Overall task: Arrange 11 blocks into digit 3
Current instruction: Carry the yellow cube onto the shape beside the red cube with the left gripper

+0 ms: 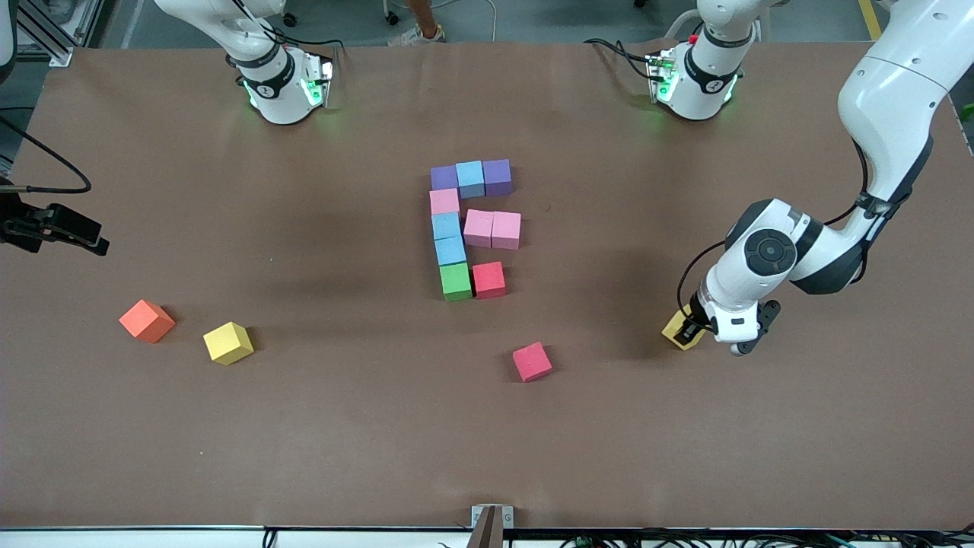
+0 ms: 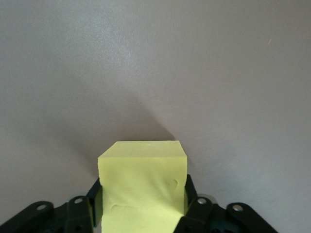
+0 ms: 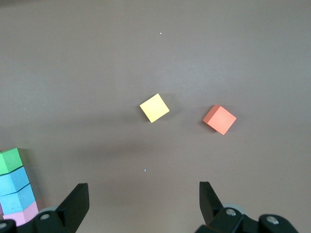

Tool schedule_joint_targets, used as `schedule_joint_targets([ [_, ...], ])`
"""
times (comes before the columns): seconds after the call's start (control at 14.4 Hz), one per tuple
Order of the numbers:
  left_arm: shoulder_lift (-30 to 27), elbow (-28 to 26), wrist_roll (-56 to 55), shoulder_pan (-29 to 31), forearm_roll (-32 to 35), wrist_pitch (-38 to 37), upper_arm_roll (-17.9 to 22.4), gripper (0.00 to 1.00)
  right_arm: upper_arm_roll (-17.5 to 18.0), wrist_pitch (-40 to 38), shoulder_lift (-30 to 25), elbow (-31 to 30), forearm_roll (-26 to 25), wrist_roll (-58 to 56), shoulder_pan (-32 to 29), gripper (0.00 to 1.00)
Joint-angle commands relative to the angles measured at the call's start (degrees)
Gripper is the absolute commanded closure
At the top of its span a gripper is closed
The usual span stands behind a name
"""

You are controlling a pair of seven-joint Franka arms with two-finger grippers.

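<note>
Left wrist view shows the left gripper [image 2: 141, 206] pinching a yellow cube [image 2: 142, 187], mostly hidden under the arm in the front view [image 1: 682, 329], at the left arm's end of the table [image 1: 685, 449]. Right gripper [image 3: 143, 201] hangs spread over a second yellow cube [image 3: 154, 108] and orange cube [image 3: 219, 119]. Ten cubes [image 1: 472, 228] touch mid-table; one red cube [image 1: 532, 361] lies nearer the front camera.

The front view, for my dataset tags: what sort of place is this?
Probably a robotics lab: two robot arms bolted to a brown table, coloured blocks laid out as a test, cables along the edge.
</note>
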Motion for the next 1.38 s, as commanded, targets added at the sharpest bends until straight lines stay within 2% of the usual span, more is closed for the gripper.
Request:
schedule_joint_targets([
  [0.0, -0.1, 4.8, -12.3, -5.8, -4.3, -4.1, 0.0, 0.85, 0.1, 0.5, -2.3, -2.5, -0.7, 0.2, 0.0, 0.00],
  [0.14, 0.0, 6.1, -23.2, -10.2, -6.5, -6.7, 0.1, 0.85, 0.1, 0.6, -2.3, -2.4, -0.7, 0.2, 0.0, 0.00],
  [0.35, 0.3, 6.4, -41.1, -16.3, -6.7, -6.7, 0.0, 0.85, 0.0, 0.6, -2.2, -2.3, -0.7, 0.2, -0.1, 0.00],
  [0.55, 2.7, 10.0, -53.1, -23.4, -8.9, -6.8, 0.2, 0.85, 0.0, 0.7, -2.1, -2.2, -0.7, 0.2, 0.0, 0.00],
  [0.69, 3.7, 12.3, -57.3, -28.1, -11.8, -6.8, 1.8, 0.85, 0.0, 0.8, -2.0, -2.2, -0.7, 0.2, -0.1, 0.00],
  [0.97, 5.1, 15.1, -63.2, -38.8, -14.1, -6.8, 9.5, 0.85, 0.0, 0.7, -1.9, -2.2, -0.7, 0.2, -0.2, 0.00],
  [1.32, 5.6, 15.1, -66.8, -42.1, -14.1, -6.8, 9.9, 0.85, 0.0, 0.7, -1.9, -2.2, -0.7, 0.3, -0.2, 0.00],
])
